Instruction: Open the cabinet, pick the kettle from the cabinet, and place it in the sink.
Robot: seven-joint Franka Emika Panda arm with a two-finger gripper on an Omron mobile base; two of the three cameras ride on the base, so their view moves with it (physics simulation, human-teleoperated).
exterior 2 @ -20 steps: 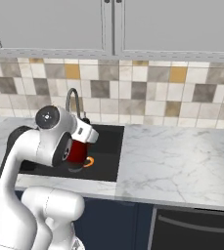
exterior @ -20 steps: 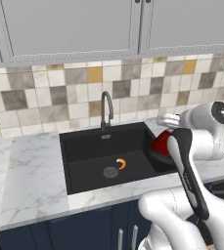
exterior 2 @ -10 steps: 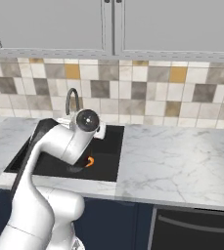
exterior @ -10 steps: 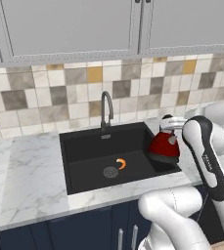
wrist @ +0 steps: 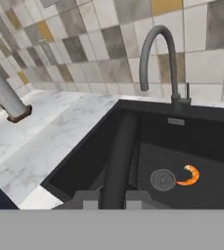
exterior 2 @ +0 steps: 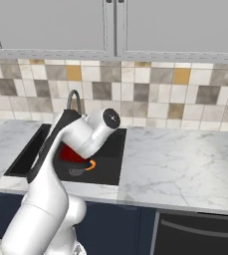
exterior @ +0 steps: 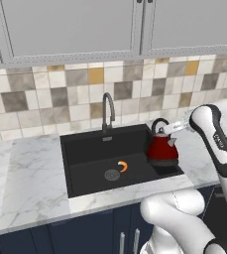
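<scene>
The red kettle hangs at the right end of the black sink, its dark handle clamped in the closed tool. Inside the basin, a small orange shrimp lies just beside the round drain; white marble tabletop surrounds it.

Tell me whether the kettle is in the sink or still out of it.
Still out. The kettle is held upright over the right end of the sink basin, above the rim.
</scene>
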